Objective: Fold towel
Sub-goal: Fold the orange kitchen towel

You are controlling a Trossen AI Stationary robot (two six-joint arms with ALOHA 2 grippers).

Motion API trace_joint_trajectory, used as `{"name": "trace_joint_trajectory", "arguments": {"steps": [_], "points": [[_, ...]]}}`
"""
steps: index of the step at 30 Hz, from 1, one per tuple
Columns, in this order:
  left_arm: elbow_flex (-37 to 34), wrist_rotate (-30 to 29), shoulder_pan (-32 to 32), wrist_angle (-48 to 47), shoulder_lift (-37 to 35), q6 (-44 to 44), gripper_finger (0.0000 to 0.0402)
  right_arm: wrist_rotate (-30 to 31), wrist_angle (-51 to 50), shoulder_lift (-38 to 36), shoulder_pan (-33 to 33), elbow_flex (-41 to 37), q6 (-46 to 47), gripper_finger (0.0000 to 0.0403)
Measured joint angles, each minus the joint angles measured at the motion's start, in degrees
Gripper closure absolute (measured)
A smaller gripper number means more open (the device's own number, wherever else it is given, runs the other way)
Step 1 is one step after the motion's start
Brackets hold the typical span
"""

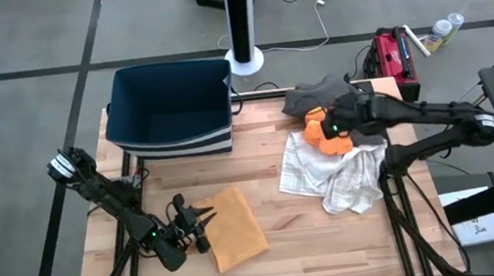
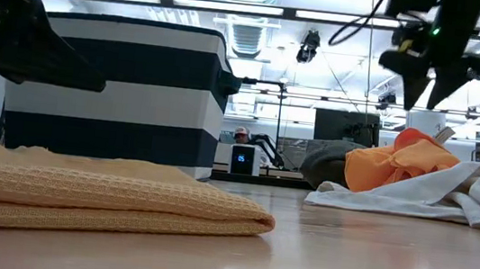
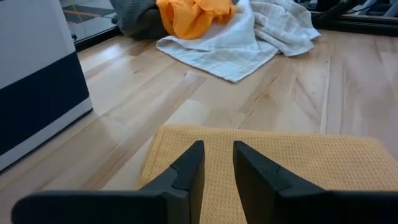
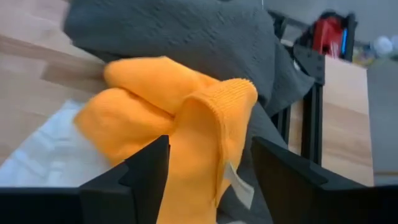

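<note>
A tan-yellow waffle towel (image 1: 238, 228) lies folded flat on the wooden table at the near left, and also shows in the low view (image 2: 97, 195). My left gripper (image 1: 202, 220) hovers just above its left edge, fingers a narrow gap apart (image 3: 217, 165), touching nothing. At the far right an orange cloth (image 1: 332, 140) rests on a crumpled white towel (image 1: 335, 173) beside a grey cloth (image 1: 310, 96). My right gripper (image 1: 325, 130) hangs open above the orange cloth (image 4: 186, 118), fingers pointing down and clear of it in the low view (image 2: 429, 84).
A navy and white striped basket (image 1: 170, 105) stands at the far left of the table and also shows in the low view (image 2: 109, 92). Bare wood lies between the folded towel and the cloth pile. A red tool (image 1: 391, 49) sits past the table's far right corner.
</note>
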Motion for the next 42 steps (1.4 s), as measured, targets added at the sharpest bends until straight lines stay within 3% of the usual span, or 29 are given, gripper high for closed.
{"name": "trace_joint_trajectory", "arguments": {"steps": [7, 14, 20, 28, 34, 38, 42], "points": [[-0.02, -1.37, 0.0, 0.0, 0.02, 0.0, 0.0325, -5.77, 1.36, 4.82, -11.44, -0.02, -7.27, 0.0198], [-0.02, -1.4, 0.0, 0.0, 0.02, 0.01, 0.0325, -9.49, 4.04, 8.61, -14.0, -0.09, -10.26, 0.0213], [-0.02, 1.03, -0.11, 1.46, 0.02, 0.03, 0.0325, -6.22, 3.94, 11.08, -16.45, -0.28, -10.34, 0.0238], [-0.04, 1.51, -0.33, 5.3, 0.02, 3.48, 0.0325, -3.23, 3.35, 10.64, -16.58, -0.28, -11.3, 0.031], [-0.04, 0.09, -0.22, 10.76, 0.02, 7.76, 0.0325, -3.5, 0.42, 10.35, -16.54, -0.28, -14.11, 0.0392], [-0.04, -0.03, -0.19, 13.06, 0.02, 10.91, 0.0325, -3.7, -3.48, 8.91, -14.21, 1.59, -14.43, 0.0397], [-0.04, -3.45, 0.19, 14.28, 0.02, 11.43, 0.0325, -4.0, -5.9, 6.43, -7.43, 6.91, -13.76, 0.04]]}}
